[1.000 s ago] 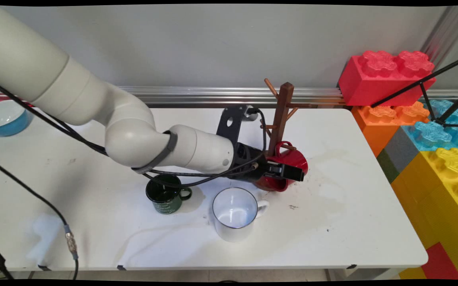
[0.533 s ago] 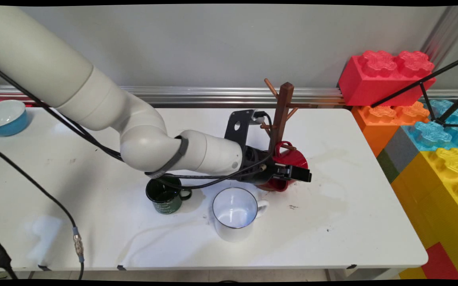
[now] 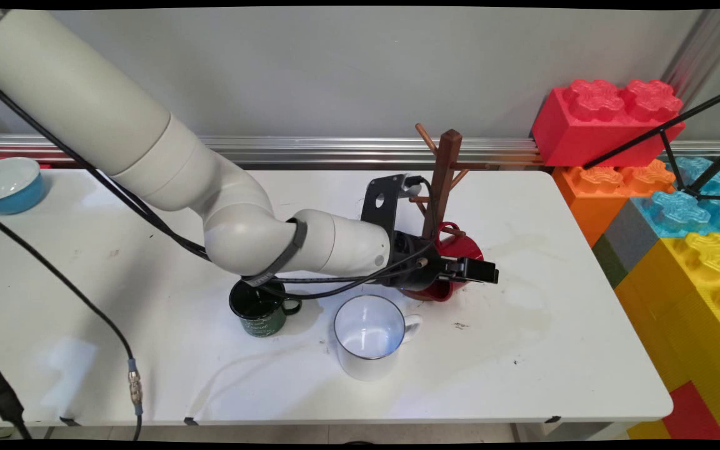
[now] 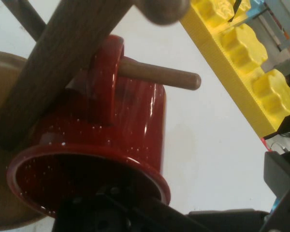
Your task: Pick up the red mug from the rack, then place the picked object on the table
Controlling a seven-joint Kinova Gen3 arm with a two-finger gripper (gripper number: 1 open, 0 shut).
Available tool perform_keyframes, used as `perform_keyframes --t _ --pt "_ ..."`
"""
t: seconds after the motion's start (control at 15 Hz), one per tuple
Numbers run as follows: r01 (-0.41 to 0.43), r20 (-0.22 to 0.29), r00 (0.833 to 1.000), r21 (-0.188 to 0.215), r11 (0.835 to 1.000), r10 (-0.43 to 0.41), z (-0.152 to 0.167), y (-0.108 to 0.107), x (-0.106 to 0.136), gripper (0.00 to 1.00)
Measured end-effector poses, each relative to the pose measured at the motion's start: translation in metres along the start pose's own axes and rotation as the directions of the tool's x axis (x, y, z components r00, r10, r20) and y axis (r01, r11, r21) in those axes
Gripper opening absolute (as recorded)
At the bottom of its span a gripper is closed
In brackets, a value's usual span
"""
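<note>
1. The gripper point(image 3: 482, 273) has slid rightward since a second ago, while the red mug point(image 3: 454, 250) has stayed hanging.
2. The glossy speckled enamel mug hangs by its handle on a peg of the wooden mug tree point(image 3: 442, 181) (brown, round pegs).
3. The fingers seem spread, one inside the rim, though partly hidden.
4. Bare white table point(image 3: 554, 350) lies to the right.

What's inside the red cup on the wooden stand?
One finger of the hand reaches into the red cup; the dark interior looks empty, though its bottom is hidden.
</note>
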Motion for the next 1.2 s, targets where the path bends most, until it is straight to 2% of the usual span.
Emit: perform_keyframes --t 0.33,0.4,1.2 --pt "0.016 0.003 1.000 -0.005 1.000 -0.016 0.0036 0.0002 -0.0016 1.00" --pt "0.019 0.004 1.000 -0.005 1.000 -0.019 0.0041 0.0000 -0.0018 0.00" --pt "0.039 0.019 0.999 0.014 0.999 -0.039 -0.0009 -0.0044 -0.0052 0.00"
